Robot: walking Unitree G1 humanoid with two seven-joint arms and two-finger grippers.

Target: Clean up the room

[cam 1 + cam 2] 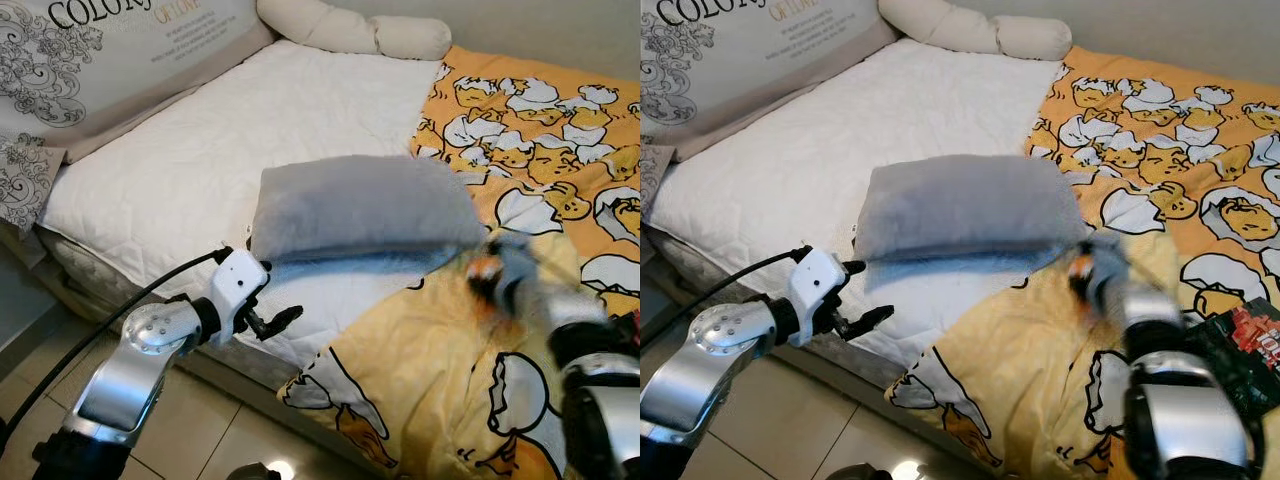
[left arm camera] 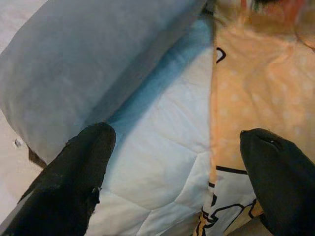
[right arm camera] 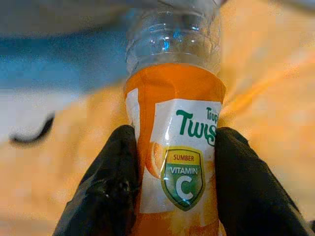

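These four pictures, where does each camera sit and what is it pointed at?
Left eye view: on the head, looking down at the bed, grey pillow and left hand.
Right eye view: beside it, same scene, blurred right hand.
Left wrist view: along open black fingers toward pillow and yellow blanket.
Right wrist view: fingers clamping an orange bottle.
Shared: pillow and blanket.

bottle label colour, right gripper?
Orange bottle label with a green vitamin C shield; right wrist view shows it best.
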